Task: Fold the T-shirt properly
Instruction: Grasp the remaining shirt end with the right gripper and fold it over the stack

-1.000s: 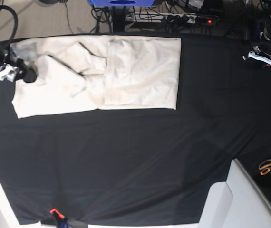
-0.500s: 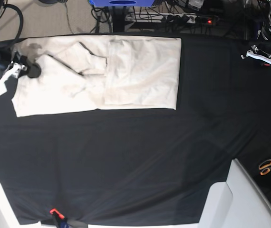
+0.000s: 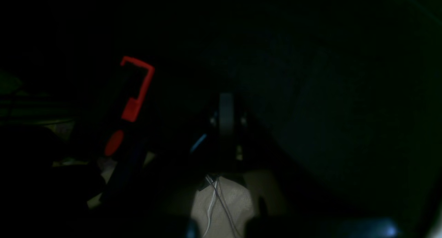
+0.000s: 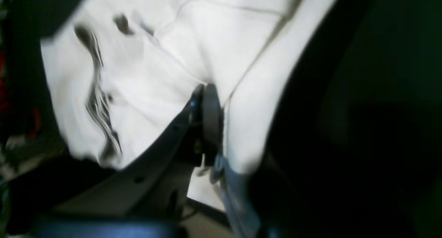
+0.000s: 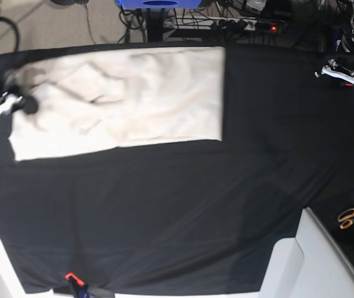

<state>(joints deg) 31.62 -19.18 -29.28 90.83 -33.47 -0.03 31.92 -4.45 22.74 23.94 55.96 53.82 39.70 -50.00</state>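
right pincer [image 4: 207, 127]: clamped on T-shirt [image 5: 127, 93] edge | T-shirt: flat along table [image 5: 177, 211] far side, blurred | left pincer [image 5: 344, 73]: closed, empty, well away from T-shirt at table's edge

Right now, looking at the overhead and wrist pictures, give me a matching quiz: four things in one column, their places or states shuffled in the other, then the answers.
Things:
1. T-shirt
2. Right pincer
3. Left pincer
4. Scissors

Places or states:
A. Parked above the black cloth, far from the garment, holding nothing
B. Lying beside the white block, orange handles
C. Spread along the cloth's far edge, cream
D. Shut on fabric at the garment's end

Pairs: 1-C, 2-D, 3-A, 4-B
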